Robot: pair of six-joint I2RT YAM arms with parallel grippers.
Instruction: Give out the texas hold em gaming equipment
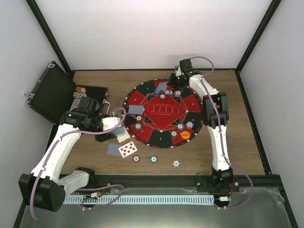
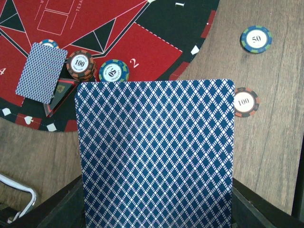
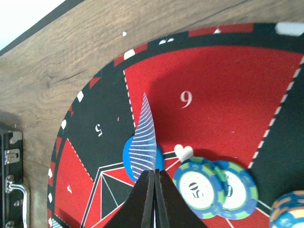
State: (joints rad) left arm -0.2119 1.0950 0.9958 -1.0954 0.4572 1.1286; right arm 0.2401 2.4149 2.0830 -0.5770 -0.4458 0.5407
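My left gripper (image 1: 118,130) hovers off the mat's near-left rim, shut on a deck of blue diamond-backed playing cards (image 2: 156,152) that fills most of the left wrist view and hides the jaws. My right gripper (image 3: 155,178) is at the mat's far side, shut on a card (image 3: 144,137) seen edge-on over a blue chip (image 3: 127,159) near sections 5 and 6. Two 50 chips (image 3: 199,187) lie just to its right. On the wood sit a face-down card (image 1: 114,149), a face-up red-pipped card (image 1: 128,149) and three chips (image 1: 153,159).
The round red-and-black mat (image 1: 164,118) carries several chips, an orange chip (image 1: 185,134) and a face-down card (image 1: 136,109). The open black case (image 1: 52,92) stands at the far left with chips (image 1: 80,90) inside. A 100 chip stack (image 2: 80,64) sits beside a card (image 2: 42,72).
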